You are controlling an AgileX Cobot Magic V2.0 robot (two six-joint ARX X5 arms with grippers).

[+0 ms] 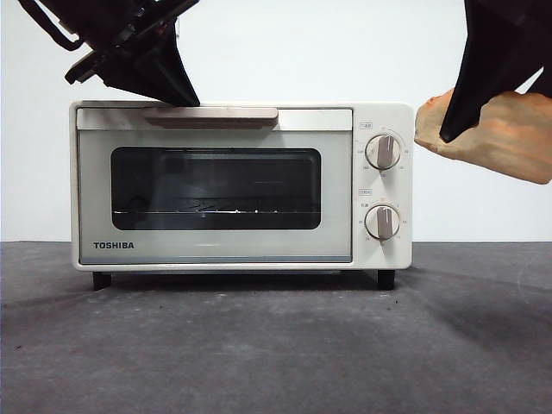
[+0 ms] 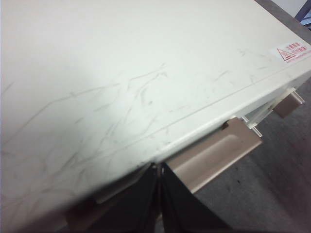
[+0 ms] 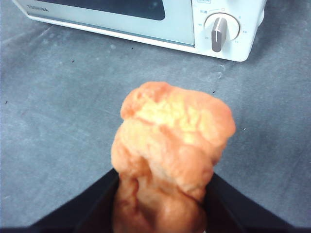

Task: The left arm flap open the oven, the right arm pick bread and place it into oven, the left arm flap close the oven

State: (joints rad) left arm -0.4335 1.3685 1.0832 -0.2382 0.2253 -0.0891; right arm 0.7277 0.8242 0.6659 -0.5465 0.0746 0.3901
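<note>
Grey tabletop (image 1: 259,354), TOSHIBA oven (image 1: 114,246), bread (image 1: 509,138)

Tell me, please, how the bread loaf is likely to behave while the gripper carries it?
The bread looks lumpy and soft, so it probably gives under the right gripper rather than slipping. It hangs well above the table with only two jaws on it, so it seems light. Its uneven shape makes rolling unlikely.

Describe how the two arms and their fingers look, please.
Both are black. The left gripper is wedge-shaped, with metal brackets and a black cable loop behind it; its smooth fingers taper. The right gripper is plainer, a smooth matte black wedge without visible markings.
</note>
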